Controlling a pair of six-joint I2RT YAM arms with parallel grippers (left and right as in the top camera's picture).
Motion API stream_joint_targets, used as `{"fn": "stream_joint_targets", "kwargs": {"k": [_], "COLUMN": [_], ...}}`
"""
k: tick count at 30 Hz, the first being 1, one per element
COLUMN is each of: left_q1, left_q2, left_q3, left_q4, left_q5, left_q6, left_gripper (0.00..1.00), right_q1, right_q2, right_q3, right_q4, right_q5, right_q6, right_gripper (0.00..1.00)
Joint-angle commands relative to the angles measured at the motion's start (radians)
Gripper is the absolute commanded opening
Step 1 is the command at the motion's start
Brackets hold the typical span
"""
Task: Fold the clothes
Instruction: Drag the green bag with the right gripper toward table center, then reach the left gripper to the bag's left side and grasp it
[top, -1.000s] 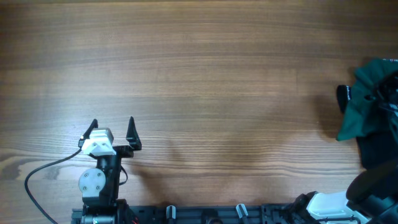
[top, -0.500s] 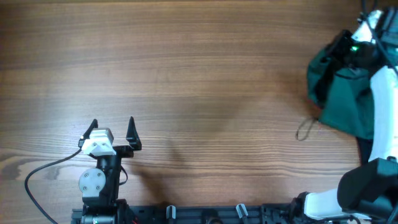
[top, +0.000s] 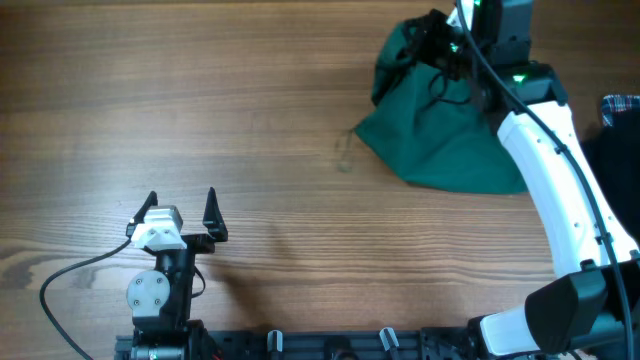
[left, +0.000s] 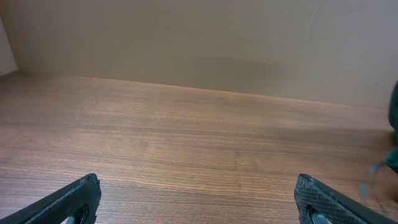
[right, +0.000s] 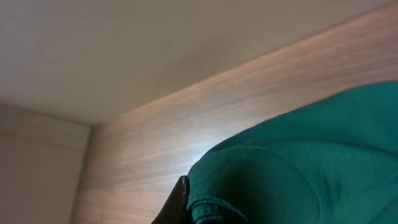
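The dark green clothes (top: 445, 140) hang bunched from my right gripper (top: 447, 48) at the far right of the table in the overhead view, their lower part trailing on the wood. A thin cord loop (top: 345, 155) lies at their left tip. The right gripper is shut on the fabric. In the right wrist view the clothes (right: 298, 162) fill the lower right and only one dark finger (right: 176, 204) shows beside them. My left gripper (top: 182, 206) rests open near the front left, far from the clothes, with bare wood between its fingers (left: 74, 199). A sliver of the clothes (left: 394, 124) shows at the left wrist view's right edge.
A black garment (top: 615, 200) lies at the table's right edge, with a corner of blue-red plaid cloth (top: 622, 105) above it. The white right arm (top: 555, 180) stretches from the front right across to the far side. A black cable (top: 70, 275) curls by the left arm's base.
My right arm has swung from the right edge leftward and away toward the far side, carrying the green clothes with it and trailing them over the table. The left arm has not moved.
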Motion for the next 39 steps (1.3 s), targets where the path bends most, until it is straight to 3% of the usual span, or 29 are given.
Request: {"fn": "stream_joint_targets", "kwargs": {"k": [1,9,11,13,15,20,23,27,32,34,39], "left_q1": [0.006,0.006,0.005,0.005,0.005,0.005,-0.031,-0.250,-0.579,-0.611,-0.586], "left_q2": [-0.006,-0.006,-0.006,-0.005,0.012,0.176,0.367,0.716,1.225,1.351,1.394], "left_q3": [-0.005,-0.005,-0.005,-0.004,0.003,0.064,0.158,0.349,0.620,0.642,0.642], "left_q4": [-0.001,0.010,0.128,0.222,0.210,0.158,0.158,0.148,0.081,0.183,0.365], "left_q5": [-0.006,-0.006,0.123,0.399,0.512,0.743,0.784,0.678,0.282,0.230,0.206], "left_q6": [0.016,0.016,-0.026,-0.038,-0.105,-0.126,-0.058,0.109,0.324,0.333,0.333], "left_gripper": [1.00,1.00,1.00,1.00,1.00,1.00,1.00,1.00,1.00,1.00,1.00], "right_q1": [0.050,0.108,0.115,0.124,0.135,0.150,0.150,0.150,0.150,0.150,0.150], "right_q2": [-0.011,0.024,0.051,0.070,0.082,0.087,0.088,0.089,0.089,0.089,0.089], "right_q3": [0.022,0.021,0.021,0.021,0.021,0.021,0.021,0.021,0.021,0.021,0.021], "right_q4": [0.042,0.078,0.096,0.116,0.147,0.195,0.203,0.210,0.225,0.225,0.220], "right_q5": [0.054,0.089,0.085,0.084,0.085,0.085,0.085,0.091,0.097,0.097,0.096], "right_q6": [0.064,0.098,0.116,0.125,0.125,0.126,0.126,0.124,0.124,0.121,0.095], "right_gripper": [0.04,0.04,0.04,0.04,0.04,0.04,0.04,0.04,0.04,0.04,0.04]}}
